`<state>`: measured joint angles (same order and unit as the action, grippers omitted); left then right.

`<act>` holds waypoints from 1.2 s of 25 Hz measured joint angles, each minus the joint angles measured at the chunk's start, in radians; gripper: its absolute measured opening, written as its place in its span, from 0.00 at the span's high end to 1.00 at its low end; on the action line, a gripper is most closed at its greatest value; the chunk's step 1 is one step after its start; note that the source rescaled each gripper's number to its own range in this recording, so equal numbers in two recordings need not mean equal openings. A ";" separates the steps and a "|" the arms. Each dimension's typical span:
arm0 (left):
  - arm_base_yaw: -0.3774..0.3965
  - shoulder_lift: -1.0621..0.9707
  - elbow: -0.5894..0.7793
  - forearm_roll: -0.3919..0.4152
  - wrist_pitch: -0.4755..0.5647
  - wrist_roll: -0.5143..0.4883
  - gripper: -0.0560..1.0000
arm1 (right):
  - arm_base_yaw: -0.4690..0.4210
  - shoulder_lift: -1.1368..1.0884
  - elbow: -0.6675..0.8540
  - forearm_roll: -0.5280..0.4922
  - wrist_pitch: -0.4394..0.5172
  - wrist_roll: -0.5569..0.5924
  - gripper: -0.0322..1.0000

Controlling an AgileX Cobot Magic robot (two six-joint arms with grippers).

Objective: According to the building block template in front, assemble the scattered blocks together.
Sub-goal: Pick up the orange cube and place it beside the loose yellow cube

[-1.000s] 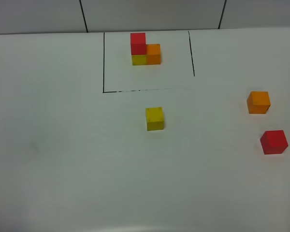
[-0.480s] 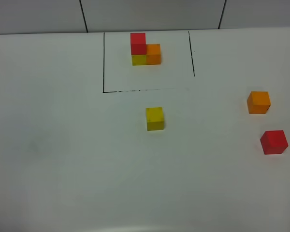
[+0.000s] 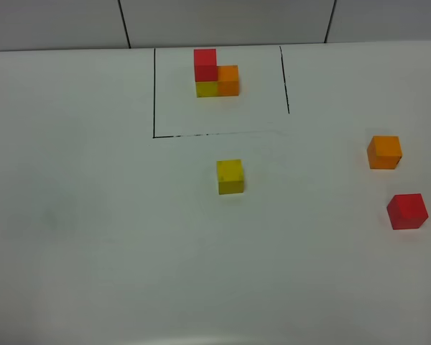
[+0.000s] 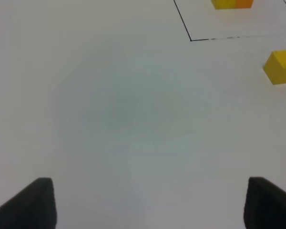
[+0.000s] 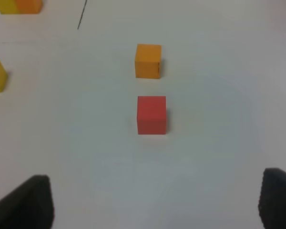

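The left gripper (image 4: 145,202) and right gripper (image 5: 155,202) hold nothing, fingers wide apart; yellow cube (image 3: 230,176), orange cube (image 3: 384,152), red cube (image 3: 406,210) lie scattered.

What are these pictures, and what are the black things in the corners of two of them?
It is a robot with two arms, each ending in a pincer called a gripper. One picture comes from a camera up high, looking down at the white table. The other two come from small cameras on the arms' wrists, so the black shapes are the tips of the left gripper and the right gripper. Both are open and hold nothing. At the far side, inside a drawn black frame, stands the building block template: red on yellow, orange beside. Three loose cubes lie apart: the yellow cube, the orange cube and the red cube.
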<state>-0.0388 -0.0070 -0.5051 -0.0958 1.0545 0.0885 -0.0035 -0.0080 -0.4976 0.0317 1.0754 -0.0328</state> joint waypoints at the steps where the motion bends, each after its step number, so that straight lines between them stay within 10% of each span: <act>1: 0.000 0.000 0.000 0.000 0.000 0.000 0.30 | 0.000 0.000 0.000 0.000 0.000 0.000 0.25; 19: 0.000 0.003 0.000 0.000 -0.002 0.000 0.30 | 0.000 0.019 0.000 -0.021 -0.001 0.000 0.24; 30: 0.000 0.004 0.000 0.000 -0.002 0.000 0.30 | 0.000 0.540 -0.168 -0.046 -0.069 0.023 0.23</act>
<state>-0.0388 -0.0029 -0.5051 -0.0958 1.0523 0.0883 -0.0035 0.5321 -0.6654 -0.0147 1.0066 -0.0099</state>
